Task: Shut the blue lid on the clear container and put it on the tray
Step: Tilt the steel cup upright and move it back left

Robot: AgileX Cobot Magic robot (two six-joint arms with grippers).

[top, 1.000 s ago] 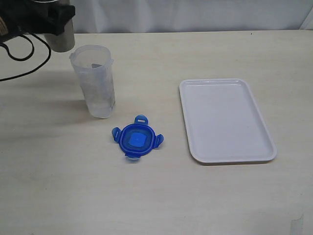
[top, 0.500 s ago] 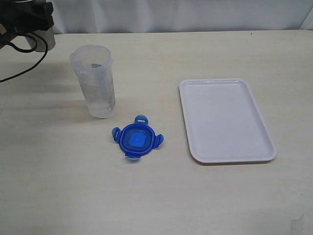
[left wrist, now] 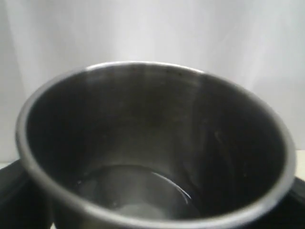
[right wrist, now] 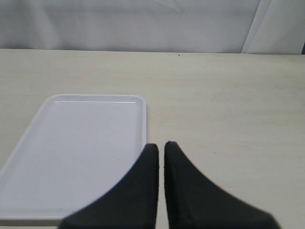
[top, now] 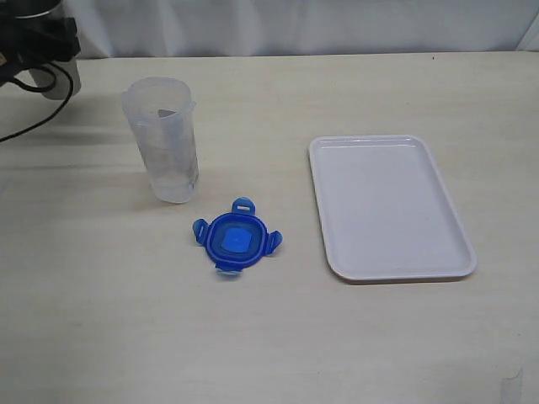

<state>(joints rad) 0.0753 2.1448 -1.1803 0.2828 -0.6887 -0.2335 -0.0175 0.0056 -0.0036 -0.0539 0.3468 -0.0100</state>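
I've got left gripper [top: 40, 40] clamped on the metal cup [left wrist: 152, 143], right gripper [right wrist: 161, 149] pinched together (blue lid [top: 237, 241] lies near clear container [top: 164, 143]).

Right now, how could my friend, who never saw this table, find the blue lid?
Find the big white tray, then look to its left in the exterior view. The blue lid lies flat on the table, nearer the camera than the tall clear container, touching neither. It is the only bright blue thing, with four little flaps.
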